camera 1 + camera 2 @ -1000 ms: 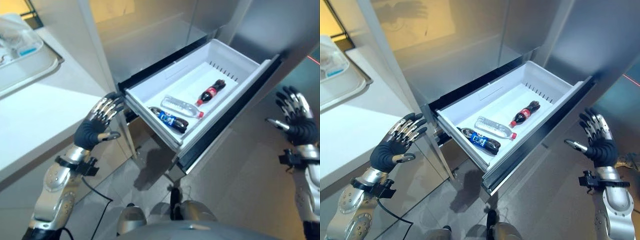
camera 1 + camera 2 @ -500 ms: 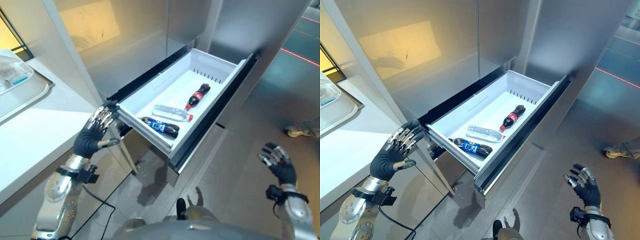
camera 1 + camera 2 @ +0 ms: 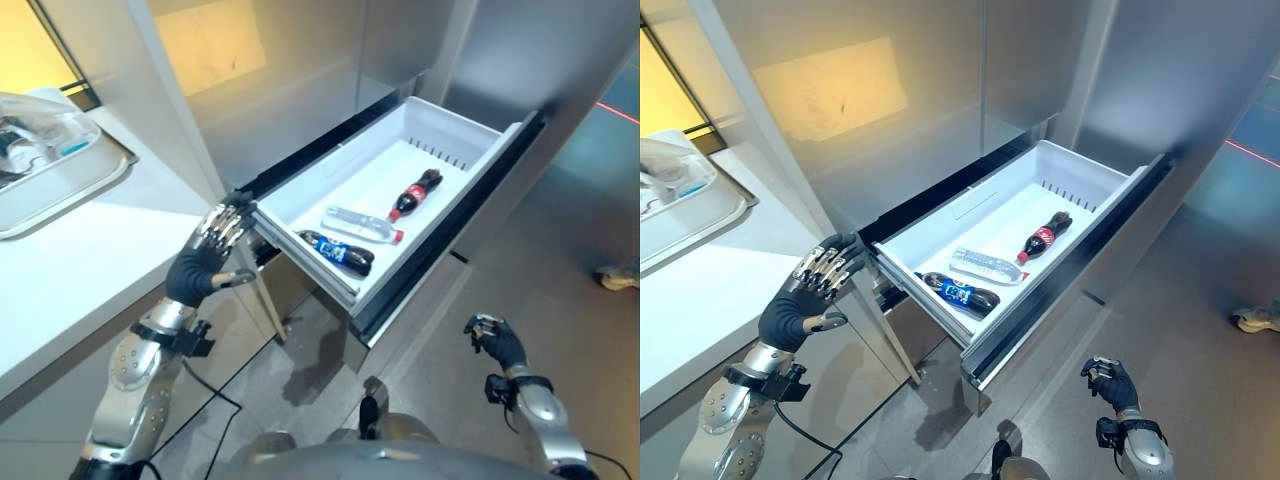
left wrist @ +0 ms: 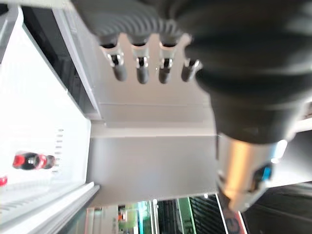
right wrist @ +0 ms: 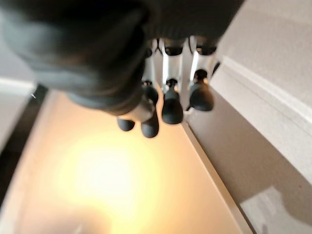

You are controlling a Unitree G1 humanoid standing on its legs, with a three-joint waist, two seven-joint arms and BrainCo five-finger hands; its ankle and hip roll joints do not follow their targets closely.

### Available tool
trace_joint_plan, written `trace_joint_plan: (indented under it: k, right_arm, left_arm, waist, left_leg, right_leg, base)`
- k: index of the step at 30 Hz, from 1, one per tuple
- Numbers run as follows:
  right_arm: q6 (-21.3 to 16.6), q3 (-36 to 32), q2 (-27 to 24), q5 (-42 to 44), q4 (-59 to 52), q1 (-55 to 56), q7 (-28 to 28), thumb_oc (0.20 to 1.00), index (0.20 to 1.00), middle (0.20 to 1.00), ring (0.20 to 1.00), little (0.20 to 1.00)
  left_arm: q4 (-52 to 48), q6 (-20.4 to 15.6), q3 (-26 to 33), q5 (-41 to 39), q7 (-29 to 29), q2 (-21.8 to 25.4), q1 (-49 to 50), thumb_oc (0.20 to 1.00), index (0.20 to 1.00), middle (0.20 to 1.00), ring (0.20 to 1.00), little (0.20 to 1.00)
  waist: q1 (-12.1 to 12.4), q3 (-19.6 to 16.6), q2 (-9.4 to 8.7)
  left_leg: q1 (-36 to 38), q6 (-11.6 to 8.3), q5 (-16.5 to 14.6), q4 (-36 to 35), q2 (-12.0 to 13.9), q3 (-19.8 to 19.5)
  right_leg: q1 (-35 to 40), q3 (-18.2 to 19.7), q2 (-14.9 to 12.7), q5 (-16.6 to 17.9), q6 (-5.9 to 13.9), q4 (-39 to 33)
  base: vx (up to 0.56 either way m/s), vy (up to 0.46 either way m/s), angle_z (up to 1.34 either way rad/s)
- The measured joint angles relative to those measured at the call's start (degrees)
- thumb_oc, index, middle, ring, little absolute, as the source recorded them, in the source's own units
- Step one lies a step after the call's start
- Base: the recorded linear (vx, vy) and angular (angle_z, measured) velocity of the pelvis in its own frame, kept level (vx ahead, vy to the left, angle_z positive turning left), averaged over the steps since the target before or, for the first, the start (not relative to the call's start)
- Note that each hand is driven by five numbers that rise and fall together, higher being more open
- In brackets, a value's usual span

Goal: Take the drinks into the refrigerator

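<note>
A steel-grey fridge (image 3: pixel 940 80) fills the upper half of the frame, with a white counter (image 3: pixel 70 250) at the left and grey floor (image 3: pixel 1220 400) at the lower right. From the fridge a white drawer (image 3: pixel 470 120) stands pulled well out toward the centre. A tray (image 3: pixel 60 185) sits on the counter at the upper left edge.

All three drinks lie on their sides in the drawer: a clear bottle (image 3: pixel 362 225) in the middle, a dark bottle with a blue label (image 3: pixel 338 251) just beside it nearer the front, and a cola bottle (image 3: pixel 414 192) with a red label further back, apart from the other two.

The left hand (image 3: pixel 205 262) sits at centre left, fingers straight and spread, tips at the drawer's near corner, holding nothing. The right hand (image 3: pixel 495 340) hangs low at the lower right, well clear of the drawer, fingers loosely curled around nothing.

By the look of it, the loading is done and closing is the step in hand. The next move likely calls for a flat push on the drawer front, square enough that it slides in without jamming.
</note>
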Motion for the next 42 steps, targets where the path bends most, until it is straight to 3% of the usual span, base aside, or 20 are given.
trace_joint_plan:
  k: [8, 14, 18, 24, 27, 31, 35, 39, 42]
  right_arm:
    - [0.4, 2.1, -0.6, -0.5, 0.3, -5.2, -0.8, 0.2, 0.2, 0.2, 0.2, 0.2]
    - [1.2, 3.8, -2.8, -0.5, 0.1, -5.5, -1.5, 0.2, 0.2, 0.2, 0.2, 0.2]
    - [1.6, 4.8, -5.3, -0.6, 0.1, -5.7, -1.6, 0.2, 0.2, 0.2, 0.2, 0.2]
    - [2.4, 6.1, -6.9, -1.1, 0.1, -9.1, -1.6, 0.2, 0.2, 0.2, 0.2, 0.2]
    - [2.5, 8.6, -7.2, -1.1, 0.9, -13.3, -2.5, 0.2, 0.2, 0.2, 0.2, 0.2]
    - [2.3, 12.9, -7.0, -1.5, 1.0, -21.3, -2.5, 0.2, 0.2, 0.2, 0.2, 0.2]
    - [1.6, 14.1, -5.9, -1.5, 1.0, -27.2, -2.5, 0.2, 0.2, 0.2, 0.2, 0.2]
    - [1.1, 14.3, -4.2, -1.5, 1.0, -28.8, -2.5, 0.2, 0.2, 0.2, 0.2, 0.2]
    - [0.9, 14.5, -3.8, -1.5, 0.7, -27.9, -2.4, 0.2, 0.2, 0.2, 0.2, 0.2]
  left_arm:
    - [0.0, -0.5, -1.1, 0.0, 0.0, -0.1, -0.6, 1.0, 1.0, 1.0, 1.0, 1.0]
    - [0.0, -0.5, -1.7, 0.0, 0.5, -0.2, -1.0, 1.0, 1.0, 1.0, 1.0, 1.0]
    - [0.0, -0.6, -2.8, 0.0, 0.5, -0.2, -1.1, 1.0, 1.0, 1.0, 1.0, 1.0]
    - [0.1, -0.6, -4.3, -0.3, 0.4, 0.0, -2.4, 1.0, 1.0, 1.0, 1.0, 1.0]
    - [-0.1, -0.6, -8.6, -3.5, -0.9, 1.2, -5.3, 1.0, 1.0, 1.0, 1.0, 1.0]
    - [-0.1, -0.3, -11.0, -6.2, -3.0, 3.3, -6.8, 1.0, 1.0, 1.0, 1.0, 1.0]
    - [-0.1, -0.3, -12.3, -7.1, -4.0, 4.1, -8.3, 1.0, 1.0, 1.0, 1.0, 1.0]
    - [-0.1, -0.3, -12.2, -7.3, -4.0, 4.6, -8.5, 1.0, 1.0, 1.0, 1.0, 1.0]
    - [-0.1, -0.3, -12.1, -7.3, -3.9, 4.6, -8.5, 1.0, 1.0, 1.0, 1.0, 1.0]
  waist:
    - [2.2, 0.2, -0.23]
    - [2.6, 0.7, -0.43]
    - [4.1, 1.0, -0.25]
    - [5.4, 1.6, -0.13]
    - [5.7, 1.9, -0.29]
    - [6.7, 2.4, 0.1]
    - [7.4, 2.6, 0.15]
    - [8.9, 2.7, 0.03]
    - [8.6, 2.8, -0.17]
  left_leg:
    - [-0.1, 0.23, 0.3, -0.4, -0.3, -2.7]
    - [-0.9, 0.32, 1.1, -0.4, -1.0, -5.5]
    - [-1.3, 0.29, 1.8, -1.0, -1.3, -7.4]
    - [-4.1, 0.75, 3.6, -2.0, -1.7, -13.2]
    - [-6.1, 1.16, 4.4, -2.3, -1.8, -16.0]
    - [-6.8, 1.17, 4.5, -2.2, -1.6, -16.2]
    - [-7.7, -0.6, 5.7, -2.3, -1.6, -16.5]
    - [-7.1, -0.41, 5.6, -2.4, -2.2, -16.4]
    - [-6.7, 0.01, 5.3, -2.6, -2.6, -15.9]
  right_leg:
    - [1.3, -2.6, -0.9, -0.9, 0.33, 0.1]
    - [2.0, -5.2, -1.6, -1.4, 0.67, -0.1]
    - [2.6, -7.1, -2.1, -1.4, 0.68, -0.6]
    - [2.7, -12.6, -3.3, -1.6, 0.35, -0.8]
    - [2.0, -15.2, -3.5, -1.7, 0.29, -1.2]
    - [1.4, -15.6, -3.2, -1.9, 0.0, -1.1]
    - [0.7, -16.3, -3.2, -2.0, 0.05, -1.0]
    - [0.9, -16.4, -3.9, -2.2, 0.33, -0.9]
    - [1.1, -16.1, -4.3, -2.3, 0.6, -0.8]
  base:
    - [0.0, -0.008, 0.19]
    - [-0.01, -0.013, 0.24]
    - [-0.03, -0.023, 0.29]
    - [-0.04, -0.041, 0.48]
    - [-0.01, -0.013, 0.42]
    - [0.0, -0.002, 0.04]
    - [0.0, 0.009, 0.11]
    - [0.01, 0.038, 0.06]
    - [0.0, 0.042, -0.04]
